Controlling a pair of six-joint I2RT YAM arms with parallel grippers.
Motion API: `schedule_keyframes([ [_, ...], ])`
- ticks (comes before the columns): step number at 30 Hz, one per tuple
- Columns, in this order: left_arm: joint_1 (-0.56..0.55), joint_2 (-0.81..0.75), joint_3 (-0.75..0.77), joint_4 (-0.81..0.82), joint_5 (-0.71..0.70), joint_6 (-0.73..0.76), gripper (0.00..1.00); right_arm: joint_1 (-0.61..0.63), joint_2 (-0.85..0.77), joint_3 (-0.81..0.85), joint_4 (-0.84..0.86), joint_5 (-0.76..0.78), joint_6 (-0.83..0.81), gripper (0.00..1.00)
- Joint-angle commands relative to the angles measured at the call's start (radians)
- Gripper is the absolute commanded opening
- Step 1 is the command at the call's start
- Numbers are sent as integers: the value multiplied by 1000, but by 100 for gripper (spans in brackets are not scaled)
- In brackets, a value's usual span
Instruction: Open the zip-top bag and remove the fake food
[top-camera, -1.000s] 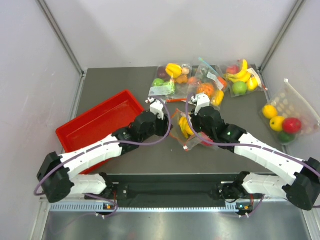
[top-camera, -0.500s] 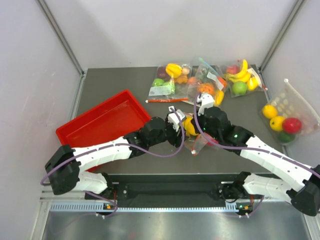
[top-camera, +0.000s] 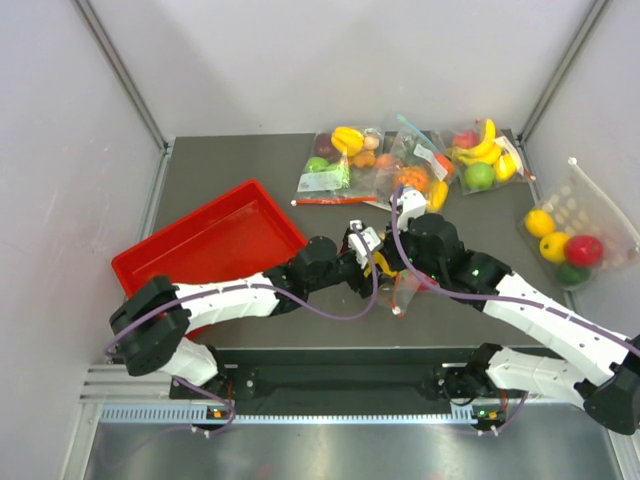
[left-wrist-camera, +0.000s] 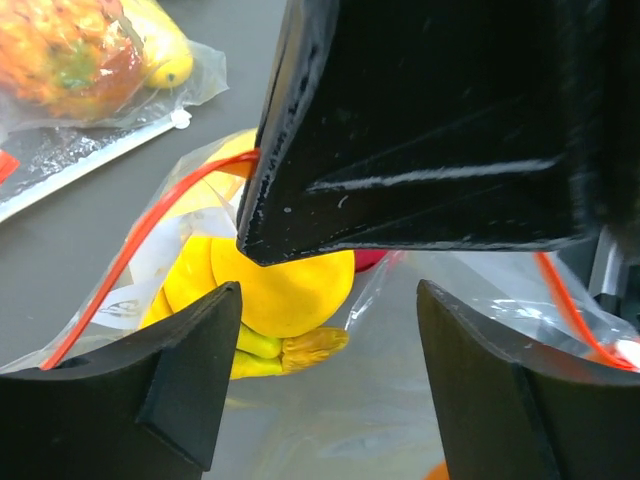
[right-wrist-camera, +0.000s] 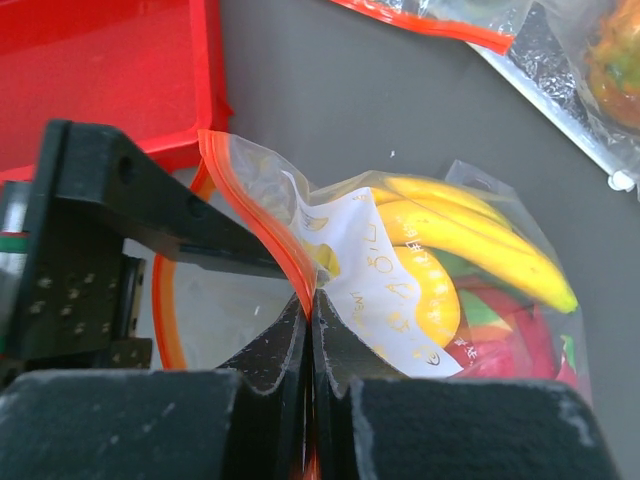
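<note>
- Presently, right tool (right-wrist-camera: 312, 300): clamped tight on one lip of the bag (right-wrist-camera: 250, 175), mid-desk (top-camera: 230, 170).
- Left tool (left-wrist-camera: 325, 295): fingers spread wide, gripping nothing, at the bag's mouth.
- Bag: zip strip parted, mouth gaping; opening looks largely achieved.
- Food: banana (right-wrist-camera: 470, 235) and round yellow fruit (left-wrist-camera: 290, 290) inside; removal outstanding.
- Far edge: other filled bags (top-camera: 345, 160).

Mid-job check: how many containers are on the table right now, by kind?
Clear plastic bags: 4 (back left bag, back middle bag, back right bag, zip-top bag at centre)
Dotted pouch: 1
Red tray: 1
Total: 6
</note>
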Motion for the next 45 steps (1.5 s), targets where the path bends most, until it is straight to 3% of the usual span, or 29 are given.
schedule_keyframes([
  [1,1,19,-24,128,-19,45,77,6,5,30,45,-29,19,0],
  [12,1,156,-23,248,-79,74,80,6,12,31,80,-89,31,0],
  [19,1,216,0,239,-22,72,79,8,5,33,85,-95,42,0],
  [34,-25,182,55,-48,-70,224,79,5,11,51,62,-61,29,0],
  [45,-63,263,115,-83,-116,270,79,5,3,47,74,-77,34,0],
])
